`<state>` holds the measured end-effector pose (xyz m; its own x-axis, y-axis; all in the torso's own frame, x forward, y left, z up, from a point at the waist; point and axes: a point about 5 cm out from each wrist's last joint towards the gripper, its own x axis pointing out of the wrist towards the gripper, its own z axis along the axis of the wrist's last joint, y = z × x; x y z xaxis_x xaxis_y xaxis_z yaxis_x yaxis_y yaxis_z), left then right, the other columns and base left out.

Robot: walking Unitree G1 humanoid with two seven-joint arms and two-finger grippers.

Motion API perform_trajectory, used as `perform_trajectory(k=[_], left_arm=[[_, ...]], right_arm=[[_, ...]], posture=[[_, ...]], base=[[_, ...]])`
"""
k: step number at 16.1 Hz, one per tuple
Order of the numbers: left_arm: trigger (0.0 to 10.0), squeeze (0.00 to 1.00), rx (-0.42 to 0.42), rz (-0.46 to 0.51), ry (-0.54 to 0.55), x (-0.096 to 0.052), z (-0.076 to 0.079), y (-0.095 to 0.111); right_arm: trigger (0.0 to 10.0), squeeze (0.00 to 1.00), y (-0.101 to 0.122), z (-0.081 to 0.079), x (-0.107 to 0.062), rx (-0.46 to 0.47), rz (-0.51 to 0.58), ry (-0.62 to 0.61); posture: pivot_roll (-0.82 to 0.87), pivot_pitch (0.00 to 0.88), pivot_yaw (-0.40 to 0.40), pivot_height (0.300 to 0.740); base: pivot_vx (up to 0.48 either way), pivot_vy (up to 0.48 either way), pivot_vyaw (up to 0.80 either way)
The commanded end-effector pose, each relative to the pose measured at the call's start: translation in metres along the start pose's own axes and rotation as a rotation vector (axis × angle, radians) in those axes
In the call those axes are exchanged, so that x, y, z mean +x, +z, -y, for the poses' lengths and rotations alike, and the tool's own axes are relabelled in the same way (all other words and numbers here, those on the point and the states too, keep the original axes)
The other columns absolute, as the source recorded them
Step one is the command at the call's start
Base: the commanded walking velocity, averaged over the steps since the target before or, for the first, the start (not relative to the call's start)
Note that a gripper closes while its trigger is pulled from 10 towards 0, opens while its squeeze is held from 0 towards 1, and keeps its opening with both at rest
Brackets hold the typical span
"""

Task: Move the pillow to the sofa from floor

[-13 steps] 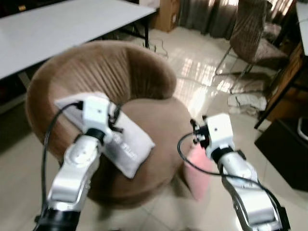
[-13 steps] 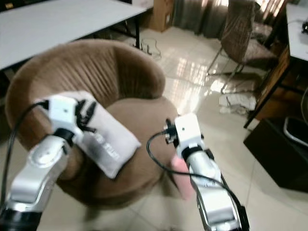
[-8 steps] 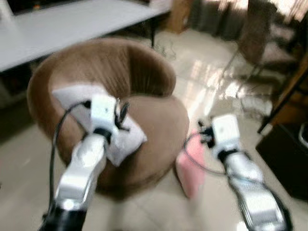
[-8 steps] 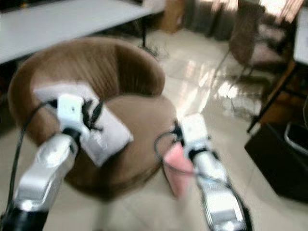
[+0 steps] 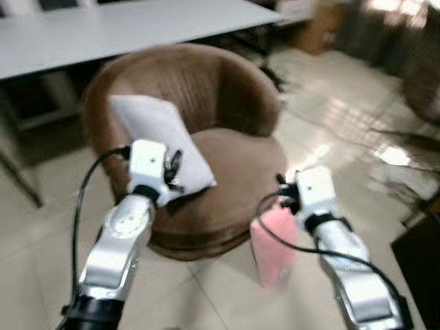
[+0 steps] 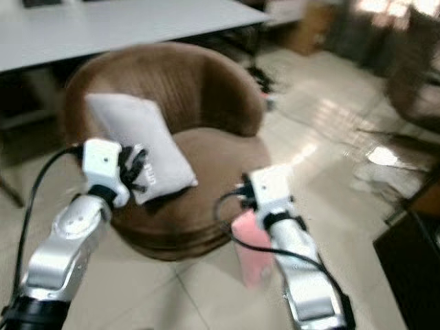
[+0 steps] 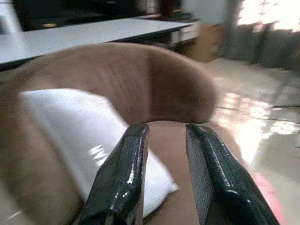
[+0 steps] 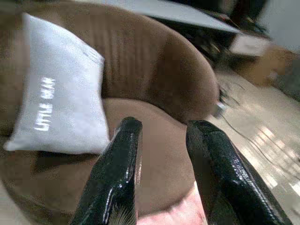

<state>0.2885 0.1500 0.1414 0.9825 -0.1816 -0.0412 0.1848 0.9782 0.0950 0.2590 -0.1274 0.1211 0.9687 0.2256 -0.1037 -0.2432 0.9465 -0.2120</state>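
Left gripper (image 7: 161,176): jaws parted, empty, raised before armchair. Right gripper (image 8: 161,176): jaws parted, empty. White pillow (image 5: 159,143): propped on brown armchair (image 5: 237,185), 10 o'clock side of seat. Pink pillow (image 5: 275,244): on floor (image 5: 41,261), 4 o'clock of armchair, just beside base. Step judged: reach for pink pillow; next, lower right gripper, close on its upper edge.

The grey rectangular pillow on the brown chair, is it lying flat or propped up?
Propped up: the grey rectangular pillow leans against the brown round chair.
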Motion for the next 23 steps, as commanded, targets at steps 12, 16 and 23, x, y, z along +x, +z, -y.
perform_trajectory(k=[12, 16, 23], left_arm=[[10.0, 0.00, 0.013, 0.020, 0.003, 0.0013, 0.0062, 0.0023], [10.0, 0.00, 0.012, 0.024, 0.006, 0.0014, 0.0064, 0.0027], [10.0, 0.00, 0.010, 0.031, 0.020, 0.0019, 0.0028, 0.0031]], right_arm=[[10.0, 0.00, -0.0031, 0.0063, -0.0027, -0.033, -0.005, -0.004], [10.0, 0.00, -0.0029, 0.0060, -0.0027, -0.034, -0.003, 0.002], [10.0, 0.00, -0.0016, 0.0049, -0.0010, -0.033, 0.003, 0.013]], posture=[[-0.06, 0.000, 0.011, 0.740], [-0.07, 0.003, 0.011, 0.740], [-0.06, 0.008, 0.007, 0.740]], base=[[0.000, -0.480, 0.80], [0.000, -0.480, 0.80], [0.000, -0.480, 0.80]])
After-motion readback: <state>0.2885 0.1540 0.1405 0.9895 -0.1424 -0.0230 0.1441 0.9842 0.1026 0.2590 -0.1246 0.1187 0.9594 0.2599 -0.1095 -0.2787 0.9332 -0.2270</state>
